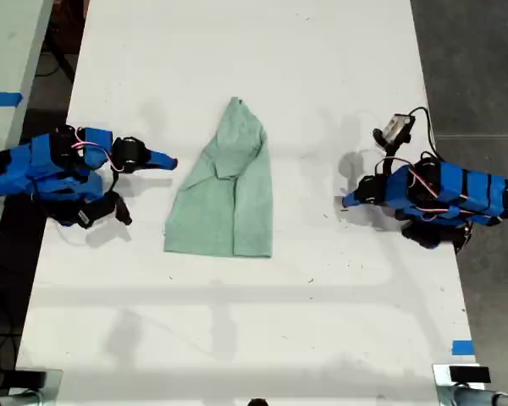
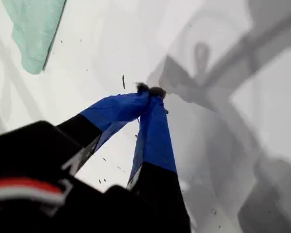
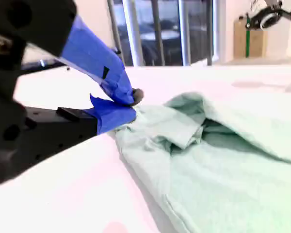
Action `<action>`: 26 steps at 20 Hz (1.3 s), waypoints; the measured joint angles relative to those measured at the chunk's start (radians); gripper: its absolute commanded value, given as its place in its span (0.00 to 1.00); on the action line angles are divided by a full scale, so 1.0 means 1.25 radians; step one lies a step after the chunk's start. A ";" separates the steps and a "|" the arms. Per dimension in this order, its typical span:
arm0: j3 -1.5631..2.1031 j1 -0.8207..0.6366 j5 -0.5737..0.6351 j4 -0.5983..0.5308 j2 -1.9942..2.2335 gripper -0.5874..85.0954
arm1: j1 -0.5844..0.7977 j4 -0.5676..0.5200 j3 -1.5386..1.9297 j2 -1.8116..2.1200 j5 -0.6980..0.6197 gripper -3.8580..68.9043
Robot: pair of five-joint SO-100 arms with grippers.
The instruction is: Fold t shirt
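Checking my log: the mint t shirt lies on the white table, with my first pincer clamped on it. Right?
Not quite. My first pincer is shut on nothing, over bare table and apart from the t shirt, as the first wrist view shows.

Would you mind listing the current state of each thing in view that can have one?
t shirt: lying flat on the table, partly folded, bunched narrow at one end, straight hem at the other; not gripped.
My first gripper: shut, holding nothing, tips over bare table, away from the shirt.
My second gripper: shut, near the shirt's edge, holding nothing.
table: white, with small dark specks.
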 measured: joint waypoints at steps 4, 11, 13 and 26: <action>-0.360 0.043 -0.033 0.140 -0.647 0.19 | 0.004 0.000 0.000 0.000 0.001 0.04; -0.403 0.121 -0.121 0.182 -0.801 0.20 | 0.002 0.000 0.000 0.000 0.001 0.04; -0.422 0.166 -0.151 0.167 -0.819 0.20 | 0.002 0.000 0.000 0.000 0.001 0.04; -0.612 0.173 -0.172 0.190 -1.068 0.01 | 0.002 0.000 0.000 0.000 0.001 0.04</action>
